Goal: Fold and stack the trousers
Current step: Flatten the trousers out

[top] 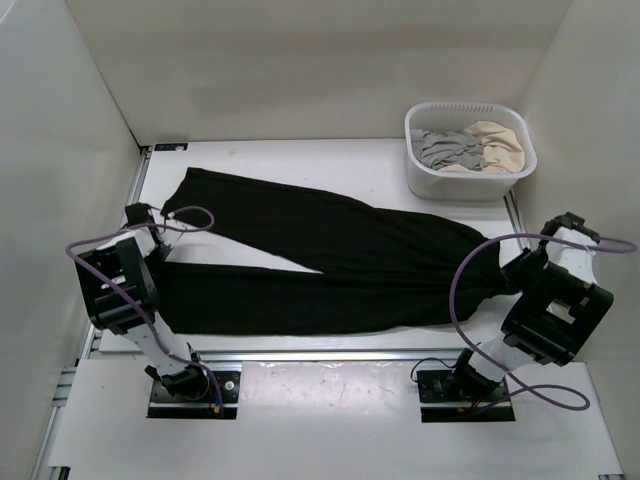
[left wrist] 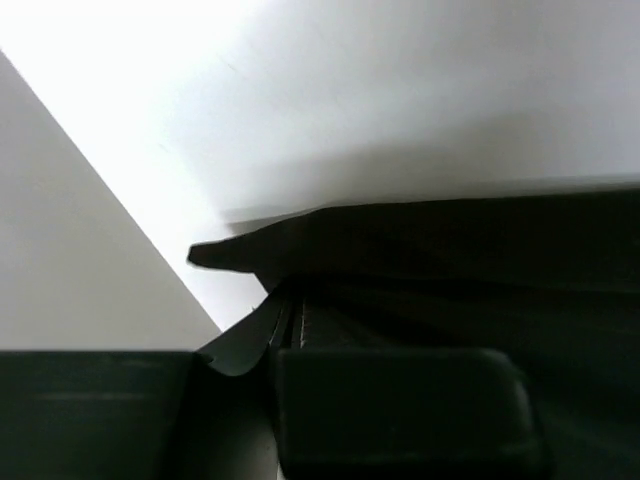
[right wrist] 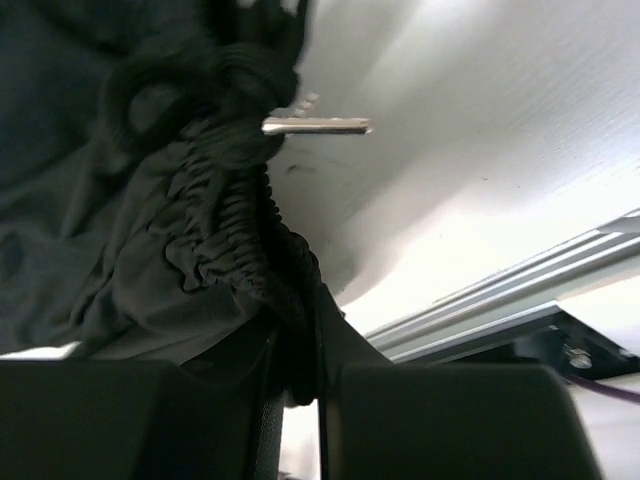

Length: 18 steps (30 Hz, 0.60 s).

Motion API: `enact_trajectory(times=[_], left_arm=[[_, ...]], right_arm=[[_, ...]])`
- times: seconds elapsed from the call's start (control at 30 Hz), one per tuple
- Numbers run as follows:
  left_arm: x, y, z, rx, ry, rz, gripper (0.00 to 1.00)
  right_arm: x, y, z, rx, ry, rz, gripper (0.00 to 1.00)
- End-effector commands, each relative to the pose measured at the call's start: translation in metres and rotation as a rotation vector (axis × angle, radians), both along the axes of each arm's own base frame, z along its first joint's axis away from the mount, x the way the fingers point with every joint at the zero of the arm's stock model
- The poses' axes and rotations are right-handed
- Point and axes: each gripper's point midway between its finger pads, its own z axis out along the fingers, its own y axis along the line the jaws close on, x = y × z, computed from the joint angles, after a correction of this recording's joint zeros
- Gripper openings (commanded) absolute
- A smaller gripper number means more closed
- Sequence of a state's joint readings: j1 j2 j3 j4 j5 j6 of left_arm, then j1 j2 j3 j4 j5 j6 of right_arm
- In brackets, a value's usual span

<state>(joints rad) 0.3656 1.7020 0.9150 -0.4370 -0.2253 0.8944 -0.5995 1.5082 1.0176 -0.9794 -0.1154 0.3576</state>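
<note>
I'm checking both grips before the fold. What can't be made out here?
Top view: fingertips of the left gripper, hidden under its own wrist.
Left wrist view: whether one leg or both is pinched; the trousers read as one dark mass.
Right wrist view: how deep the right gripper bites, covered by the bunched waistband.
Basket, top view: anything beneath the grey garment and beige garment.

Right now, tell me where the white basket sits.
Top view: the white basket sits at the table's far right corner, just beyond the trousers' waist end.
</note>
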Motion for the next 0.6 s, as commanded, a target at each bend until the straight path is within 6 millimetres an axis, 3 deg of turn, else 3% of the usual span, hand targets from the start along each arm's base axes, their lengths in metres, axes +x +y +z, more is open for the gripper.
enact_trajectory(times=[0.0, 0.07, 0.1, 0.17, 0.3, 0.33, 0.4, 0.43, 0.47, 0.5, 0.53, 0.57], left_arm=[[0.047, 0.011, 0.026, -0.036, -0.201, 0.107, 0.14], [0.066, 0.014, 0.037, -0.053, -0.259, 0.138, 0.14], [0.079, 0.017, 0.051, -0.056, -0.302, 0.139, 0.14], [0.085, 0.014, 0.046, -0.056, -0.28, 0.13, 0.14], [0.065, 0.013, 0.029, -0.04, -0.185, 0.111, 0.3], [0.053, 0.011, 0.018, -0.04, -0.148, 0.118, 0.4], [0.045, 0.01, 0.016, -0.031, -0.129, 0.11, 0.53], [0.042, 0.013, 0.016, -0.035, -0.134, 0.134, 0.63], [0.043, 0.013, 0.019, -0.035, -0.146, 0.144, 0.64], [0.045, 0.018, 0.028, -0.029, -0.175, 0.163, 0.64], [0.047, 0.017, 0.034, -0.035, -0.197, 0.156, 0.66], [0.049, 0.015, 0.054, -0.034, -0.246, 0.147, 0.66]], right_arm=[[0.011, -0.009, 0.029, -0.109, -0.003, 0.087, 0.07], [0.012, -0.014, 0.041, -0.146, 0.009, 0.105, 0.07], [0.011, -0.014, 0.043, -0.147, 0.009, 0.114, 0.07], [0.006, -0.018, 0.043, -0.169, 0.037, 0.113, 0.07], [-0.01, -0.013, 0.021, -0.155, 0.097, 0.117, 0.1], [-0.018, -0.008, 0.012, -0.138, 0.123, 0.12, 0.11], [-0.021, -0.007, 0.002, -0.132, 0.133, 0.121, 0.16], [-0.021, -0.007, 0.0, -0.132, 0.133, 0.121, 0.24], [-0.018, -0.005, -0.003, -0.123, 0.115, 0.12, 0.49], [-0.015, -0.004, -0.003, -0.117, 0.1, 0.12, 0.61], [-0.014, -0.003, -0.003, -0.109, 0.095, 0.12, 0.66], [-0.008, -0.007, 0.005, -0.129, 0.064, 0.117, 0.73]])
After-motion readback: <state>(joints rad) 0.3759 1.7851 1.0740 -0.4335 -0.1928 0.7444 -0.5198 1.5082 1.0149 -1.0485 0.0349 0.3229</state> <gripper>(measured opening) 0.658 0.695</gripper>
